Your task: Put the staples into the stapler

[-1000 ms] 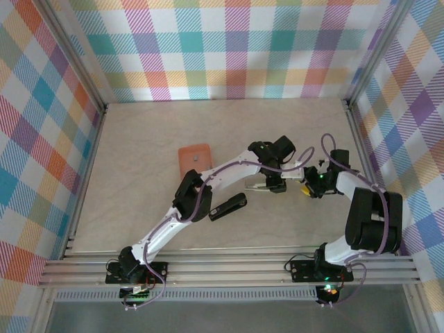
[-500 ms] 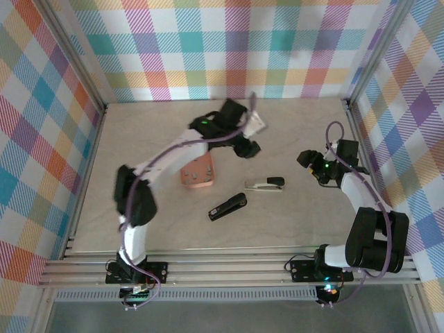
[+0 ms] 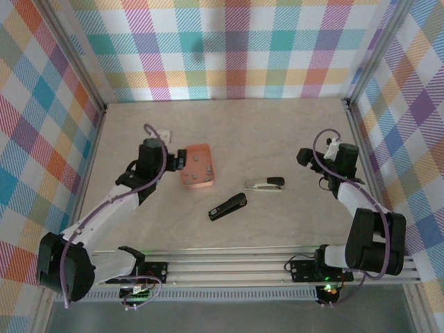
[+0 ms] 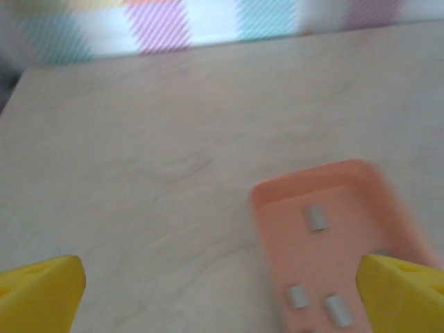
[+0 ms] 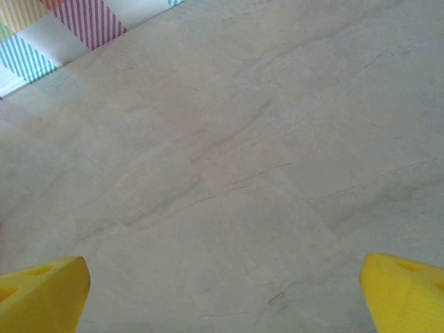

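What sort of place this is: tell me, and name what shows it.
Probably a robot test cell: plaid panel walls box in the table; left arm and right arm are bolted to an aluminium rail.

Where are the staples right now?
The staples lie loose inside the salmon tray, left of centre in the top view, just right of the left gripper and behind and left of the black stapler.

Table (image 3: 277, 132): orange tray (image 3: 187, 173), black stapler (image 3: 228, 207), silver stapler (image 3: 264, 184)
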Action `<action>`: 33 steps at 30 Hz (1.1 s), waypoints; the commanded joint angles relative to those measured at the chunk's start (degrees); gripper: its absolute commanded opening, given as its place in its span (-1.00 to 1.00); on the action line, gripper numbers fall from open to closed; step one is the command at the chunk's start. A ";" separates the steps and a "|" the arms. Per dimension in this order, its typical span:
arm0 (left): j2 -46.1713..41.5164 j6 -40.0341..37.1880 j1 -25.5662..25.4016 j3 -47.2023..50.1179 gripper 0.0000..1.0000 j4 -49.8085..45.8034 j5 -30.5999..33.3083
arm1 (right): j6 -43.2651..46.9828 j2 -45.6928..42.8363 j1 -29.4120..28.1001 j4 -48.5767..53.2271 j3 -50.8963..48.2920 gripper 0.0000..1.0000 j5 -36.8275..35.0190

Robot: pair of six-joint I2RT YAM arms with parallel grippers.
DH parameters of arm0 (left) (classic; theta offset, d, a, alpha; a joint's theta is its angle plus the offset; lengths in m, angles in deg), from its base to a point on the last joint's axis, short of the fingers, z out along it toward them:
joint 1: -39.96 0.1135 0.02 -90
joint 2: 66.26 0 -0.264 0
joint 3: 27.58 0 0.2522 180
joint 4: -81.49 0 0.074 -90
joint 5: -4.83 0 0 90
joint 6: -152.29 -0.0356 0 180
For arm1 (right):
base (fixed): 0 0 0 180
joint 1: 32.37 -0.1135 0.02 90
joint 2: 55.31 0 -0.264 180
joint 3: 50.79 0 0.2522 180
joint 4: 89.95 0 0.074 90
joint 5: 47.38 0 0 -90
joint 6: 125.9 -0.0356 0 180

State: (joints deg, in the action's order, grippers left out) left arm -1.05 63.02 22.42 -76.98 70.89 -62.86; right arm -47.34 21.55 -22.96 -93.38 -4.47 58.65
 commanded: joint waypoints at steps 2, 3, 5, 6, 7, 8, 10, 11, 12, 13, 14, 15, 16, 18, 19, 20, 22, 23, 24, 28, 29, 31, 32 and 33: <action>-0.10 3.85 3.85 10.22 0.99 18.13 3.38 | 5.58 3.59 -0.63 -14.72 -3.29 0.98 0.60; 0.81 3.23 4.53 12.04 0.99 20.72 2.32 | 6.05 4.71 -0.99 -15.17 -3.20 0.98 0.60; 4.09 3.08 6.03 14.25 0.99 24.77 0.97 | 7.05 6.73 -1.87 -17.89 -4.12 0.98 0.48; 6.10 3.30 6.88 15.03 0.99 26.89 -0.32 | 7.64 8.11 -2.67 -21.28 -5.16 0.98 -0.25; 6.82 3.29 7.22 14.31 0.99 26.76 -1.23 | 8.56 8.81 -3.54 -23.83 -5.88 0.98 -0.76; 7.61 1.58 7.65 14.91 0.99 29.53 -3.35 | 10.15 8.56 -4.92 -22.39 -5.65 0.98 -2.17; 10.91 -3.53 7.78 17.82 0.99 41.91 -5.58 | 11.54 9.51 -6.79 -25.97 -7.23 0.98 -4.77; 13.24 -4.19 8.29 18.03 0.99 46.08 -5.62 | 11.50 10.36 -7.19 -28.92 -8.70 0.98 -5.37; 16.85 -3.19 9.23 17.48 0.99 47.44 -6.10 | 11.02 12.06 -7.18 -34.10 -10.07 0.98 -5.87; 21.19 -3.07 9.74 17.66 0.99 50.85 -7.16 | 10.93 11.17 -7.17 -31.43 -9.57 0.98 -6.59; 26.92 -4.11 10.15 16.97 0.99 58.77 -7.86 | 10.88 11.27 -7.33 -30.67 -9.11 0.98 -7.36; 24.27 -2.34 10.49 13.66 0.99 46.85 -7.84 | 10.87 11.64 -7.40 -32.05 -9.35 0.98 -7.70; 23.23 -0.90 11.97 11.10 0.99 40.52 -9.01 | 10.78 10.99 -7.52 -29.77 -8.88 0.98 -8.46; 23.87 0.43 13.38 12.53 0.99 44.18 -10.30 | 10.61 10.99 -7.63 -30.38 -9.11 0.98 -8.94; 23.98 0.19 13.32 12.55 0.99 44.21 -9.94 | 10.67 11.13 -7.71 -30.62 -9.17 0.98 -9.01; 24.13 -0.01 13.29 12.89 0.99 45.10 -10.00 | 10.70 11.17 -7.74 -30.68 -9.06 0.98 -9.13; 24.16 -1.05 12.99 11.77 0.99 43.34 -11.47 | 10.67 11.14 -7.75 -30.66 -9.13 0.98 -9.18; 24.00 -1.86 12.96 11.13 0.99 41.75 -13.85 | 10.69 11.08 -7.82 -30.30 -9.04 0.98 -9.26; 24.02 -2.38 13.05 10.92 0.99 41.37 -15.35 | 10.71 11.12 -7.74 -30.58 -9.09 0.98 -9.26; 24.09 -2.54 13.14 10.77 0.99 41.28 -15.98 | 10.74 11.05 -7.83 -30.37 -9.01 0.98 -9.27; 24.10 -2.54 13.18 10.76 0.99 41.23 -16.06 | 10.74 11.12 -7.77 -30.36 -9.01 0.98 -9.28; 24.09 -2.47 13.18 10.76 0.99 41.19 -16.15 | 10.74 11.12 -7.77 -30.36 -9.01 0.98 -9.35; 24.09 -2.49 13.17 10.76 0.99 41.18 -16.16 | 10.72 11.12 -7.87 -30.36 -9.00 0.98 -9.35; 24.09 -2.46 13.23 10.76 0.99 41.17 -16.11 | 10.74 11.12 -7.88 -30.36 -9.00 0.98 -9.35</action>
State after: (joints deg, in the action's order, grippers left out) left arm 23.88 61.16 35.29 -65.17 112.02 -77.68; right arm -37.92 32.63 -30.48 -121.33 -13.72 49.45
